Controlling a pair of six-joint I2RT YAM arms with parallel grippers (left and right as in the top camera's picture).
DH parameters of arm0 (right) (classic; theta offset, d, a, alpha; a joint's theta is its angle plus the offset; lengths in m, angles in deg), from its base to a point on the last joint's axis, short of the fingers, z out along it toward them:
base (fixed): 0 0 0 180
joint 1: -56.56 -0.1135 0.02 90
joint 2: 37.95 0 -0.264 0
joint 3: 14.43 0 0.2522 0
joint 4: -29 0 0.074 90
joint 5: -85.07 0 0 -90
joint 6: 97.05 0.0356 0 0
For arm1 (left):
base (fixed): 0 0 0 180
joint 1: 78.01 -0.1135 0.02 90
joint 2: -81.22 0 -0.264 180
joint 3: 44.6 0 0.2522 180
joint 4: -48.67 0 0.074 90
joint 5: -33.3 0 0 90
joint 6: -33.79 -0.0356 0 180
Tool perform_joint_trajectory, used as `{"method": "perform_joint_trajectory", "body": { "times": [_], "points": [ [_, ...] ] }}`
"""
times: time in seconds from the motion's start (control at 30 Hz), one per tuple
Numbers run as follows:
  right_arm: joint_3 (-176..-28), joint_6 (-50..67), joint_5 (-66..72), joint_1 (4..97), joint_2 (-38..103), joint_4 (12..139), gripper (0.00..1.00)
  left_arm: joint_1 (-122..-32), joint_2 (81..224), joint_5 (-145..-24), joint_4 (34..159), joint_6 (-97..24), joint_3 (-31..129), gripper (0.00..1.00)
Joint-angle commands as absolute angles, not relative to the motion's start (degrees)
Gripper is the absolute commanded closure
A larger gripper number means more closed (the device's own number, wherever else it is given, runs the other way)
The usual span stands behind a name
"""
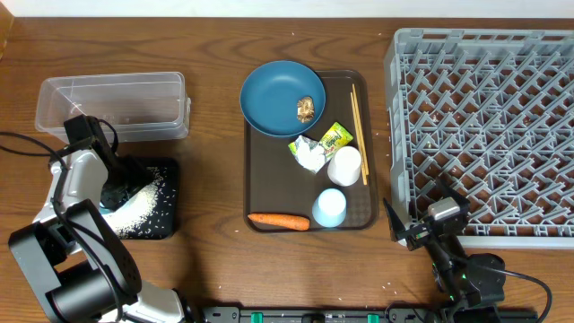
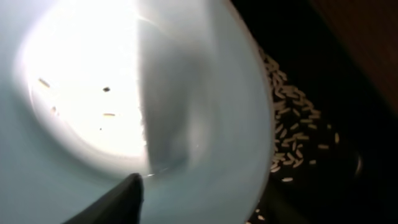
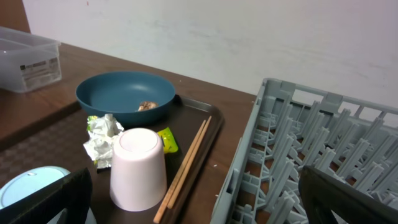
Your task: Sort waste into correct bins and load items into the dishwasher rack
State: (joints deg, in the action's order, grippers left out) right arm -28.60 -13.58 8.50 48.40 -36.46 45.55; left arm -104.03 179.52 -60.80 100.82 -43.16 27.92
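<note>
Pale blue round bowl (image 2: 205, 93) is right at the left gripper (image 1: 117, 190), over the black shallow tray (image 1: 167, 170) lower left (can't tell if it's actually clamped). Grey lattice dishwasher rack (image 1: 484, 135) lies far right, nearer the wide-open, empty right gripper (image 1: 405, 229).

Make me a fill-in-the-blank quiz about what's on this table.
1. The white rice grains lie in the shallow tray coloured ___.
2. The brown food lump sits on the dark blue ___.
3. The orange ___ lies on the serving tray beside the pale blue cup.
4. The right gripper has its jaws ___.
Missing words: black; plate; carrot; open.
</note>
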Motion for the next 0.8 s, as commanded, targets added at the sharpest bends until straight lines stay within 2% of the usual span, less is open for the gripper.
{"method": "perform_joint_trajectory", "body": {
  "times": [0.0, 0.13, 0.37, 0.47, 0.77],
  "points": [
    [-28.51, -13.97, 8.61, 48.66, -36.46, 45.79, 0.01, -103.94, 180.2, -60.08, 100.77, -43.72, 28.12, 0.44],
    [-28.51, -13.97, 8.59, 48.66, -36.46, 45.79, 0.01, -103.94, 180.18, -60.08, 100.75, -43.72, 28.12, 0.56],
    [-28.51, -13.97, 8.61, 48.66, -36.43, 45.79, 0.01, -103.94, 179.66, -60.08, 100.8, -43.72, 28.14, 0.88],
    [-28.51, -13.97, 8.61, 48.66, -36.46, 45.79, 0.01, -103.94, 178.52, -60.08, 100.97, -43.7, 28.14, 0.94],
    [-28.51, -13.97, 8.59, 48.66, -36.46, 45.79, 0.01, -103.94, 170.63, -60.1, 102.17, -43.5, 28.14, 0.94]
  ]
}}
